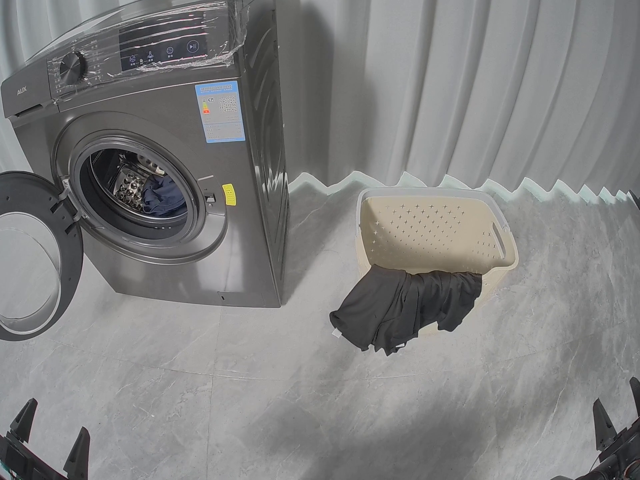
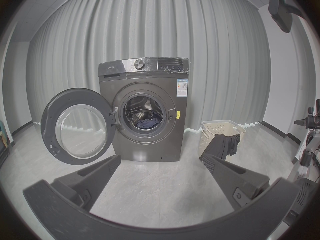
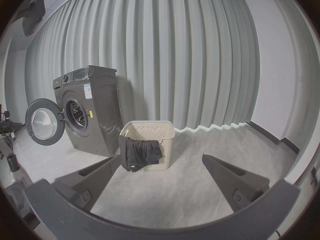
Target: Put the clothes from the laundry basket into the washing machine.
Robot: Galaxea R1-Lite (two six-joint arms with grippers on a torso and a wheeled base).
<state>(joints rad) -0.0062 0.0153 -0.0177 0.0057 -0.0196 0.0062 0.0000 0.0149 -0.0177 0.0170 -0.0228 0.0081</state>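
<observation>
My left gripper [image 1: 57, 423] and right gripper [image 1: 617, 405] hang high over the floor, both spread wide with nothing in them, well apart from the work. Ahead, 1 dark garment [image 1: 407, 305] drapes over the near rim of the laundry basket [image 1: 433, 225], half spilling outside. I judge that leaves an easy fold to pinch. I see no other clothes inside. Farther off to my left, the washing machine [image 1: 253, 168] has its door [image 1: 40, 255] swung wide, so loading is unobstructed. 1 blue garment [image 1: 163, 198] lies in the drum.

Black garment [image 1: 407, 305] draped over rim of cream laundry basket [image 1: 433, 228], beside open-doored grey washing machine [image 1: 253, 235] with dark clothes [image 1: 163, 198] inside
</observation>
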